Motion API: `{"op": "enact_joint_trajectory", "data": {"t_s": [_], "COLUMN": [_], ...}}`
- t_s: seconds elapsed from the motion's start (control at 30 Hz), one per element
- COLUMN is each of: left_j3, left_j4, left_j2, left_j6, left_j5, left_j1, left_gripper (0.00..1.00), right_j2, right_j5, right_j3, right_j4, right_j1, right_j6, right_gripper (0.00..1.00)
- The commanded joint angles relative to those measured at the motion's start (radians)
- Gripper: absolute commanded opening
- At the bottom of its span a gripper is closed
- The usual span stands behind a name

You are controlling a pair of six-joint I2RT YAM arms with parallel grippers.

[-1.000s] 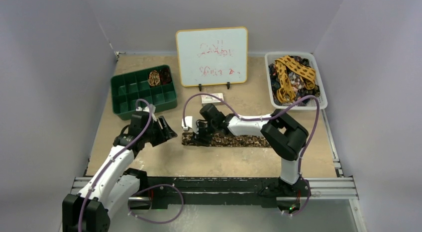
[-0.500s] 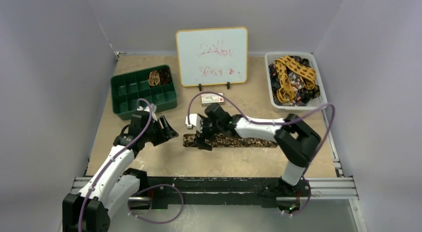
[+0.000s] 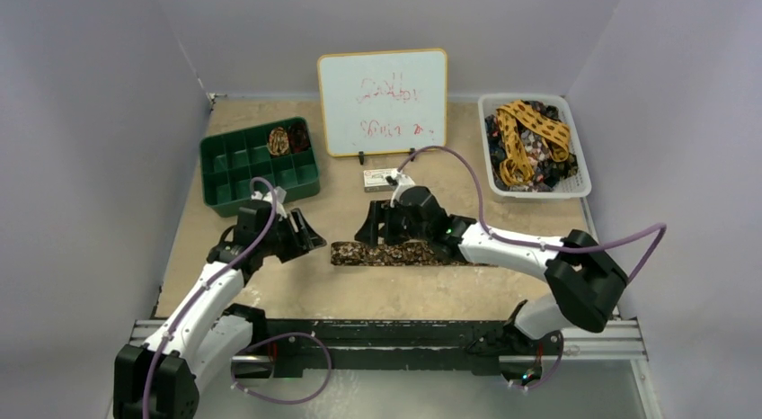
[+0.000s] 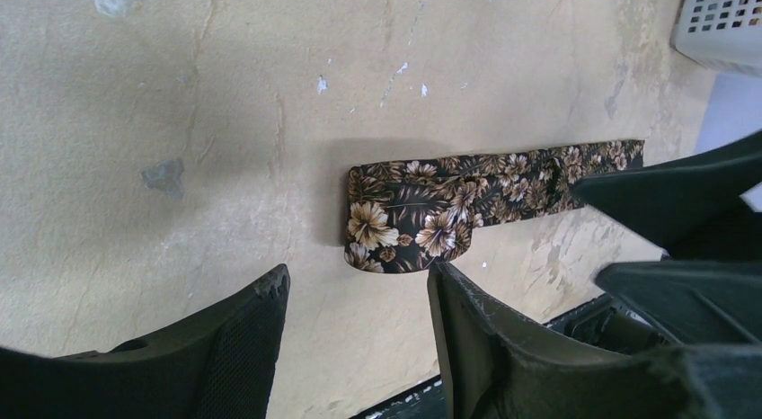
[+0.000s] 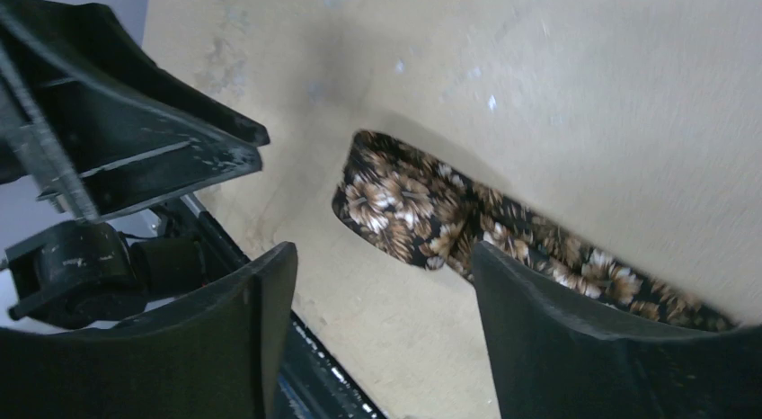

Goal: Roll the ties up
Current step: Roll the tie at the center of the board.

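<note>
Beneath right hand (image 5: 377, 257) (spread apart), tie (image 5: 409, 208) lying flat

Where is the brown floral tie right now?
Top view: the brown floral tie lies flat on the table, in front of the whiteboard, with the left gripper just off its left end and the right gripper over it.
</note>
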Motion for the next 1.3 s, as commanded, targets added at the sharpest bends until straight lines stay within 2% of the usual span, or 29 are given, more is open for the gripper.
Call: {"op": "enact_joint_trajectory", "data": {"t_s": [0.0,0.17,0.3,0.6,0.97,1.27], "left_j3": [-0.026,-0.048,-0.059,-0.083,-0.140,-0.176], "left_j4": [0.086,0.140,0.166,0.194,0.360,0.521], "left_j2": [0.014,0.051,0.056,0.062,0.147,0.233], "left_j6": [-0.002,-0.008,-0.013,-0.017,-0.042,-0.058], "left_j5": [0.057,0.113,0.140,0.156,0.211,0.266], "left_j1": [0.005,0.005,0.005,0.005,0.005,0.005], "left_gripper": [0.56,0.56,0.56,0.55,0.54,0.54], "right_j2": [0.035,0.151,0.193,0.229,0.284,0.333], "right_j5": [0.006,-0.072,-0.094,-0.105,-0.161,-0.241], "right_j3": [-0.070,-0.012,0.002,0.010,0.000,-0.006], "right_j4": [0.073,0.046,0.084,0.090,0.094,0.138], "right_j1": [0.001,0.001,0.001,-0.018,-0.065,-0.083], "right_j6": [0.299,0.309,0.310,0.306,0.295,0.286], "right_gripper": [0.71,0.59,0.56,0.49,0.29,0.27]}}
